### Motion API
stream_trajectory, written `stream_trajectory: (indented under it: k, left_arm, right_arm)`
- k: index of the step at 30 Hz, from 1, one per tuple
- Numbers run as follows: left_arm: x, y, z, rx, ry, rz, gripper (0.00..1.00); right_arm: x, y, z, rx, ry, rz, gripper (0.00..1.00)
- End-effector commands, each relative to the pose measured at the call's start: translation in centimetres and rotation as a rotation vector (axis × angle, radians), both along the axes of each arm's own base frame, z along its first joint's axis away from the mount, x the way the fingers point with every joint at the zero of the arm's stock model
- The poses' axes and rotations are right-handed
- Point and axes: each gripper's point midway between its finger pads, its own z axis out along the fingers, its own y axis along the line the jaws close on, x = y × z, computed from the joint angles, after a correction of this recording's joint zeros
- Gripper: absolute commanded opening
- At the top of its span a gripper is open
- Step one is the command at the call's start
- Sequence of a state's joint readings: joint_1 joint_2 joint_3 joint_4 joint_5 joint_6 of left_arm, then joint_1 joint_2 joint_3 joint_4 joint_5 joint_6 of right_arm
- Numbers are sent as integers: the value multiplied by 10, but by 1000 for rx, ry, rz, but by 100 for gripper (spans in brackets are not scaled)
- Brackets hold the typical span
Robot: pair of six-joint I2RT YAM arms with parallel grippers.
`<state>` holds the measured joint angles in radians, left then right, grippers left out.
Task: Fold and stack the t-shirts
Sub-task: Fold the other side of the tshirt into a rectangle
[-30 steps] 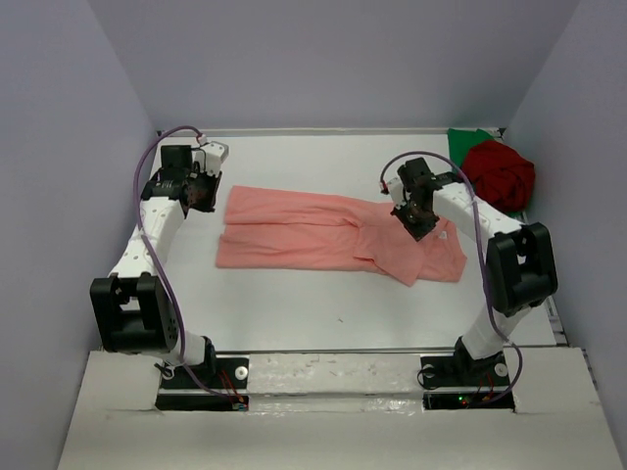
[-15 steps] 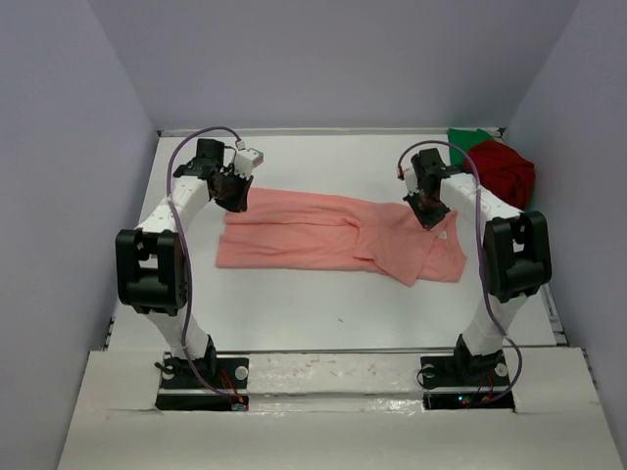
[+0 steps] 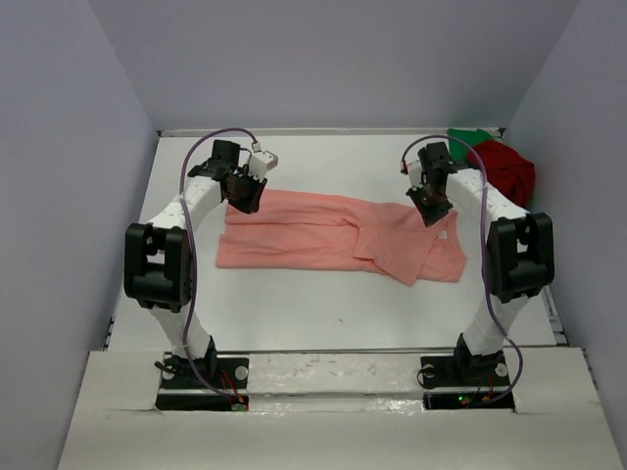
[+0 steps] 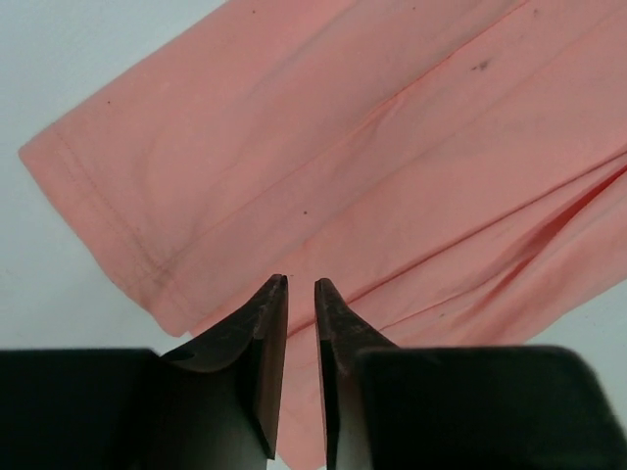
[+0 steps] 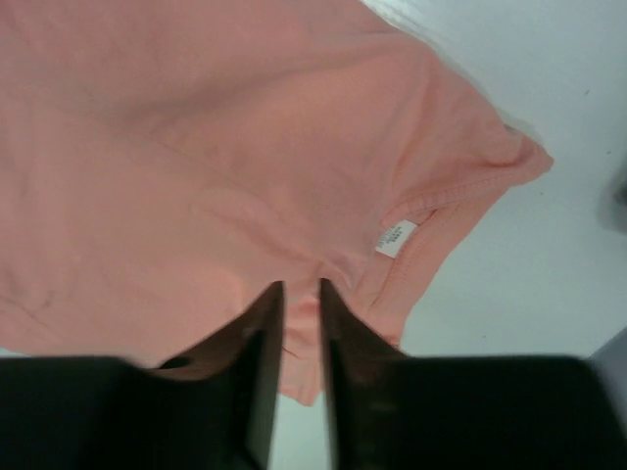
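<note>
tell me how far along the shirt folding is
Done: the salmon-pink cloth t-shirt lies flat, apparently folded lengthwise into a long strip. In hand: the left claw is at its far hem corner and the right claw by the collar, likely for the next fold; no grip is visible. Left: the dark red cloth t-shirt and green cloth t-shirt sit crumpled in the far right corner, nothing stacked.

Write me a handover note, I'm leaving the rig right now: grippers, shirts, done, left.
Left gripper: narrow gap, over the left hem of the salmon-pink shirt; grip unclear.
Right gripper: narrow gap, at that shirt's collar end.
It lies partly folded on the table; dark red shirt and green shirt bunched in the far right corner.
Done: nothing stacked. Left: finish this fold, fold the other two, stack.
</note>
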<state>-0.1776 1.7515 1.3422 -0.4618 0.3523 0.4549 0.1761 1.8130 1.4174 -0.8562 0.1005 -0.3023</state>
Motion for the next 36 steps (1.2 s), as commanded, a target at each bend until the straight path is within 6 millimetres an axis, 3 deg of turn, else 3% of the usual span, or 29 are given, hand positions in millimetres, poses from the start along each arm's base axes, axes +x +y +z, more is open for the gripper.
stream_trajectory:
  k: [1,2,7,17,22,36]
  left_arm:
    - [14,-12,13,0,-88,-45,30]
    - [17,-14,16,-1,-104,-55,33]
    - [30,-35,32,-23,-159,-134,32]
    - [37,-90,10,30,-168,-287,42]
    - [36,-104,-13,65,-117,-321,40]
    - [42,-112,-30,134,-143,-320,40]
  right_arm:
    - [10,24,23,132,-26,57,35]
    - [10,27,27,148,-34,63,44]
    - [1,40,31,226,-30,91,44]
    - [-15,32,22,228,-37,103,41]
    - [-18,26,21,239,-40,91,34]
    - [-24,29,8,269,13,96,31]
